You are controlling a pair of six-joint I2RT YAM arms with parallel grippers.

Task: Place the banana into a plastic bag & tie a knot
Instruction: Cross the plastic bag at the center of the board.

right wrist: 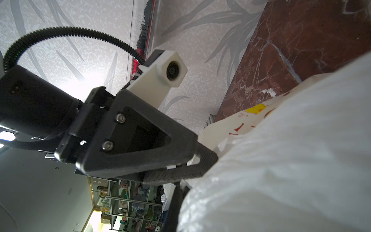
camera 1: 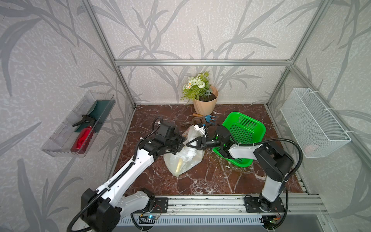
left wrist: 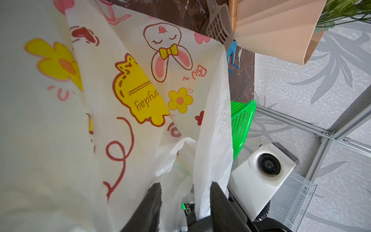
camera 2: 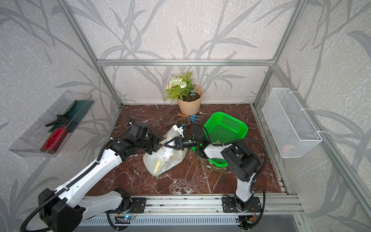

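The white plastic bag (camera 1: pixel 183 160) (camera 2: pixel 162 160) with cartoon prints lies mid-table. The yellow banana (camera 1: pixel 178 165) (camera 2: pixel 157 165) shows through its lower part. The bag's top is pulled up between my two grippers, which face each other tip to tip. My left gripper (camera 1: pixel 181 143) (left wrist: pixel 186 185) has its jaws apart, with loose handle strips (left wrist: pixel 208 160) hanging in the gap. My right gripper (camera 1: pixel 188 143) (right wrist: pixel 181 186) is shut, with bunched bag plastic (right wrist: pixel 281 160) at its fingers. The knot is out of view.
A green perforated basket (camera 1: pixel 243 130) leans tilted just behind the right arm. A flower pot (camera 1: pixel 205 102) and small garden tools (camera 1: pixel 204 119) stand at the back. A wire basket (camera 1: pixel 313 122) hangs on the right wall and a clear tray with a red spray bottle (camera 1: pixel 82 138) on the left wall.
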